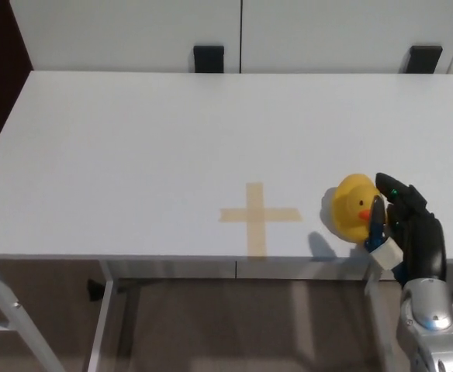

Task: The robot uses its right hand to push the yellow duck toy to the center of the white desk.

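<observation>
The yellow duck toy [350, 206] with an orange beak stands on the white desk [172, 147] near the front edge, a little right of a tan tape cross [257, 216]. My right hand [403, 227] is black, comes up from the lower right and presses against the duck's right side, its fingers apart and holding nothing. The left hand does not show.
Two black brackets [209, 59] [423, 59] sit behind the desk's far edge against white panels. The desk's front edge runs just below the duck. Metal desk legs [102, 325] and brown floor show beneath.
</observation>
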### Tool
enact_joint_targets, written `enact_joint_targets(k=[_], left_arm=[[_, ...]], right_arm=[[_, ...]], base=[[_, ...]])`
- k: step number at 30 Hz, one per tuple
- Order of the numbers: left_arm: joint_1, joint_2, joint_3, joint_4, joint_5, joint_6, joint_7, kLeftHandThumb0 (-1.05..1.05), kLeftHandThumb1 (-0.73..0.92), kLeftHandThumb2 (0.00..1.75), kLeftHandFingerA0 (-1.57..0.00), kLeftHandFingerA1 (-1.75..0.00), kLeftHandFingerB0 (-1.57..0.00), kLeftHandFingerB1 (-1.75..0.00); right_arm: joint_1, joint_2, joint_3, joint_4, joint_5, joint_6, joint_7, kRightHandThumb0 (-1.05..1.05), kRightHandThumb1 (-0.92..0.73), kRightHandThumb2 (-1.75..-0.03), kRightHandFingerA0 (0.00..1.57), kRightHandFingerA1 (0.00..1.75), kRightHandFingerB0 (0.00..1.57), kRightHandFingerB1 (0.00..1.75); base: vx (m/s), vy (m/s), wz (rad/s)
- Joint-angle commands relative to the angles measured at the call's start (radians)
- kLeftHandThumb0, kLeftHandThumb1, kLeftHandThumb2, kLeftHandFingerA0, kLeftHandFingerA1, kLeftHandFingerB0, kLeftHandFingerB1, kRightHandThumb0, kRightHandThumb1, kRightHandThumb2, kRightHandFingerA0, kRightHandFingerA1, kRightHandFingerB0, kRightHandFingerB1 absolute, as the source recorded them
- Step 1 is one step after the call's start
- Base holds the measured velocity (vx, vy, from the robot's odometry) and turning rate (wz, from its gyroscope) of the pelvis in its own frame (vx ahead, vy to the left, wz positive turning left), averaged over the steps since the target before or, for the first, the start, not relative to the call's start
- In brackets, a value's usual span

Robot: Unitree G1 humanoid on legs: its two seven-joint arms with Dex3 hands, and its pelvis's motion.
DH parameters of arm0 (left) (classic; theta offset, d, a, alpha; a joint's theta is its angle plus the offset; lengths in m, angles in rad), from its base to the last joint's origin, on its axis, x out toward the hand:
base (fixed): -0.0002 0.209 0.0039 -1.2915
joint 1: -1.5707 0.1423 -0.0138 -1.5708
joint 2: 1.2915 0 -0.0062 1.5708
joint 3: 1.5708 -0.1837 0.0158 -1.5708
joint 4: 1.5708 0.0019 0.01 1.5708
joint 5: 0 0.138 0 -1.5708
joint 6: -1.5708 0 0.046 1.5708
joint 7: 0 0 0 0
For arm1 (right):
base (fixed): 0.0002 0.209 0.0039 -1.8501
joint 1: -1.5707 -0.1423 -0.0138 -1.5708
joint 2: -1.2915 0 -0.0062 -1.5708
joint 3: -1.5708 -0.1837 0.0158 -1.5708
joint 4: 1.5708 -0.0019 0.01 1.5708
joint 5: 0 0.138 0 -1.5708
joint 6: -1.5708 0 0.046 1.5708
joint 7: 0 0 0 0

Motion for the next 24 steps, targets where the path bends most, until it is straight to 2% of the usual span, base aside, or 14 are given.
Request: enact_joint_targets(k=[1, 4, 5, 6, 14, 18, 19, 24], left_arm=[[-0.002, 0.004, -0.001, 0.004, 0.005, -0.027, 0.01, -0.16, 0.65, 0.64, -0.88, -0.69, -0.85, -0.62], [-0.006, 0.0, 0.002, 0.005, 0.0, -0.023, 0.006, -0.11, 0.65, 0.7, -0.87, -0.68, -0.84, -0.62], [-0.007, -0.001, 0.002, 0.006, 0.0, -0.021, 0.005, -0.11, 0.65, 0.7, -0.87, -0.68, -0.84, -0.62], [-0.009, -0.002, 0.001, 0.007, 0.001, -0.019, 0.007, -0.14, 0.69, 0.62, -0.87, -0.66, -0.84, -0.59], [-0.006, -0.006, 0.017, -0.001, -0.016, -0.013, 0.0, -0.13, 0.66, 0.68, -0.86, -0.69, -0.84, -0.63], [-0.009, 0.001, -0.003, 0.003, 0.008, -0.019, 0.005, -0.13, 0.69, 0.65, -0.86, -0.65, -0.82, -0.6], [-0.008, 0.001, -0.004, 0.003, 0.01, -0.021, 0.006, -0.13, 0.67, 0.68, -0.88, -0.66, -0.85, -0.63], [-0.01, 0.005, -0.014, 0.005, 0.016, -0.016, 0.009, -0.16, 0.68, 0.64, -0.89, -0.65, -0.85, -0.62]], right_arm=[[0.003, 0.064, 0.053, 0.022, -0.025, 0.043, 0.042, -0.92, -0.92, -0.83, 0.18, 0.47, 0.29, 0.4], [-0.013, 0.082, 0.06, 0.021, -0.022, 0.049, 0.036, -0.9, -0.92, -0.82, 0.18, 0.51, 0.27, 0.42], [-0.019, 0.088, 0.062, 0.025, -0.022, 0.046, 0.037, -0.9, -0.92, -0.82, 0.18, 0.51, 0.27, 0.42], [-0.025, 0.094, 0.064, 0.028, -0.022, 0.045, 0.038, -0.91, -0.92, -0.81, 0.18, 0.52, 0.28, 0.42], [-0.051, 0.103, 0.073, 0.032, -0.03, 0.053, 0.039, -0.89, -0.92, -0.8, 0.18, 0.51, 0.28, 0.42], [-0.074, 0.089, 0.085, 0.04, -0.038, 0.056, 0.058, -0.95, -0.88, -0.88, 0.16, 0.54, 0.28, 0.45], [-0.075, 0.088, 0.093, 0.036, -0.041, 0.064, 0.068, -0.88, -0.92, -0.81, 0.17, 0.55, 0.28, 0.44], [-0.078, 0.091, 0.119, 0.037, -0.05, 0.087, 0.09, -0.93, -0.92, -0.81, 0.15, 0.51, 0.26, 0.42]], base=[[0.0, 0.0, 0.0], [0.0, 0.0, 0.0], [0.0, 0.0, 0.0], [0.0, 0.0, 0.0], [0.0, 0.0, 0.0], [0.0, 0.0, 0.0], [0.0, 0.0, 0.0], [0.0, 0.0, 0.0]])
